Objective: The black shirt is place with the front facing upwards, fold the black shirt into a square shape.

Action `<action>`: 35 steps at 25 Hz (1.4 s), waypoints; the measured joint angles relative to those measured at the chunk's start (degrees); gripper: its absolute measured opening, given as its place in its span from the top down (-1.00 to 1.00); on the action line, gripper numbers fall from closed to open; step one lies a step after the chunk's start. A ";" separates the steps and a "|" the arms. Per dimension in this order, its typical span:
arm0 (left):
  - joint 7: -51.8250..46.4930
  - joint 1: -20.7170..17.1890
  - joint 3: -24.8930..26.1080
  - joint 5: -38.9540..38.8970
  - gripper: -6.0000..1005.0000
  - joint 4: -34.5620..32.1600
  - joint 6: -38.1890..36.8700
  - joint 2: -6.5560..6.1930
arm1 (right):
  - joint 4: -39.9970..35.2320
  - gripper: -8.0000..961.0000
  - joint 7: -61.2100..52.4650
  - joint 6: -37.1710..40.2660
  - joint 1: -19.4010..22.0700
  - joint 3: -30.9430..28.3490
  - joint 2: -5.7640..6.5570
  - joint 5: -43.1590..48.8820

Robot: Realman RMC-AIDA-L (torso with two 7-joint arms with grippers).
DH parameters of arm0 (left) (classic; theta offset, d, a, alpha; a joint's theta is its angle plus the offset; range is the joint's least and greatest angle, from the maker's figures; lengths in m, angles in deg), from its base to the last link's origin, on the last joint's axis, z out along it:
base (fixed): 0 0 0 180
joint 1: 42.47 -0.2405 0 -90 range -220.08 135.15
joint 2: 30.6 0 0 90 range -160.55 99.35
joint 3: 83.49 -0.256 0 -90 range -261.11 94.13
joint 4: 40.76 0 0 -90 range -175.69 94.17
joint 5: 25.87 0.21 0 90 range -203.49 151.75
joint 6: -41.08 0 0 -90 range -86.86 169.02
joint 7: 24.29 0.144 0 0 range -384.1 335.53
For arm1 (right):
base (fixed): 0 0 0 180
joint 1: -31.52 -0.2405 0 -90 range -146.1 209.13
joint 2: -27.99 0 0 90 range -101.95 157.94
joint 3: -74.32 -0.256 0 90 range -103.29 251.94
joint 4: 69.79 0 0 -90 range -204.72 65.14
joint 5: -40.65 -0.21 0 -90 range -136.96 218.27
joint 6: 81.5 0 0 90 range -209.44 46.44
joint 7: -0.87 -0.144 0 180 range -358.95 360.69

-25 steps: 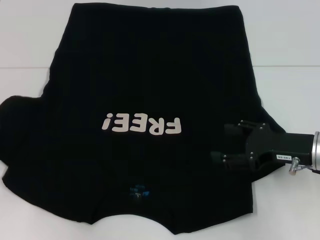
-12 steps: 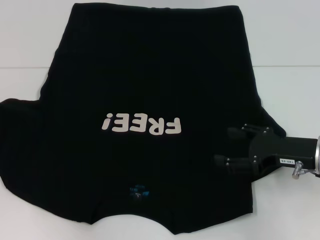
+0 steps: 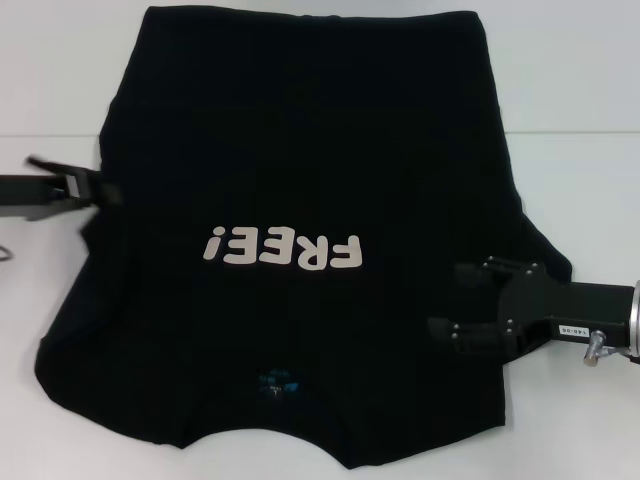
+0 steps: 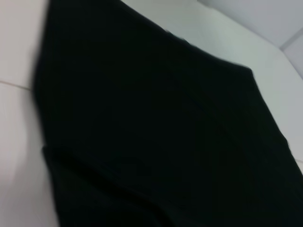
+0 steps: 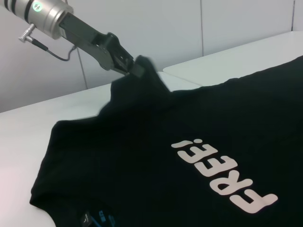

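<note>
One white table (image 3: 580,80) is seen carrying everything, with a seam line running across it. Most of its middle is covered by the black shirt (image 3: 300,150), which is spread front up, its hem toward the far edge and its collar at the near edge, so that the white lettering "FREE!" (image 3: 281,249) is read upside down from the head view. A fold of the shirt's left sleeve is drawn up off the table at the left side, as is shown in the right wrist view, where the cloth is lifted into a peak. That peak is pinched by the left gripper (image 3: 100,190), whose fingers are closed narrowly on the sleeve cloth near the table's left edge; its arm is seen entering from that edge. The right gripper (image 3: 445,300) is placed over the shirt's right shoulder area, toward the table's right edge, with its two fingers spread apart and pointed inward across the cloth; whether the cloth is touched by them cannot be told. A small blue neck label (image 3: 277,382) is found inside the collar, close to the near edge of the table.
</note>
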 joint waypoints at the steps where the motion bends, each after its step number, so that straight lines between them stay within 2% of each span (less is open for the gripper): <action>1: -0.34 0.28 -0.82 0.00 0.96 0.02 0.09 0.45 | 0.01 -0.97 0.00 0.00 0.00 0.04 -0.01 0.00; 3: -0.64 0.47 -1.48 0.01 0.96 0.27 0.34 0.85 | 0.04 -0.96 0.00 0.00 0.00 0.18 -0.04 0.01; 4: -0.91 0.79 -2.72 -0.04 0.96 1.61 1.28 1.58 | 0.09 -0.96 0.00 0.00 0.00 0.27 -0.07 0.01; 8: -0.81 1.11 -2.94 -0.87 0.96 5.26 1.78 2.00 | 0.61 -0.97 0.15 0.00 0.00 0.30 -0.08 0.04; 10: -0.60 1.15 -2.76 -2.96 0.88 7.74 1.42 1.87 | 0.67 -0.97 0.25 0.00 0.00 0.18 -0.05 0.05; 15: 3.51 -0.42 -2.58 -11.81 0.70 12.77 -1.81 0.18 | 0.70 -0.97 0.21 0.00 0.07 -0.04 -0.03 0.06; 16: 5.41 -1.03 -2.55 -13.43 0.66 12.98 -2.61 -0.04 | 0.72 -0.97 -0.05 0.00 0.12 -0.29 -0.02 0.05; 19: 16.45 -3.47 -1.80 -19.48 0.35 12.44 -7.85 -0.25 | 0.75 -0.97 -2.19 0.00 0.20 -1.69 0.04 0.03; 23: 40.60 -8.16 -0.44 -26.61 -0.01 12.04 -17.78 0.35 | -0.19 -0.97 -9.40 0.02 0.21 -4.04 0.72 0.02; 28: 56.52 -11.72 -0.72 -28.14 -0.42 11.85 -23.61 2.05 | -4.25 -0.97 -27.46 0.82 0.88 -5.53 4.12 0.85; 32: 62.04 -12.61 -1.84 -27.18 -0.73 11.81 -25.54 2.84 | -10.52 -0.97 -44.98 4.00 0.70 -5.63 7.41 5.74; 35: 63.21 -12.93 -3.89 -26.95 -0.77 11.81 -24.73 2.92 | -15.38 -0.97 -59.94 5.18 -0.80 -5.59 9.33 13.07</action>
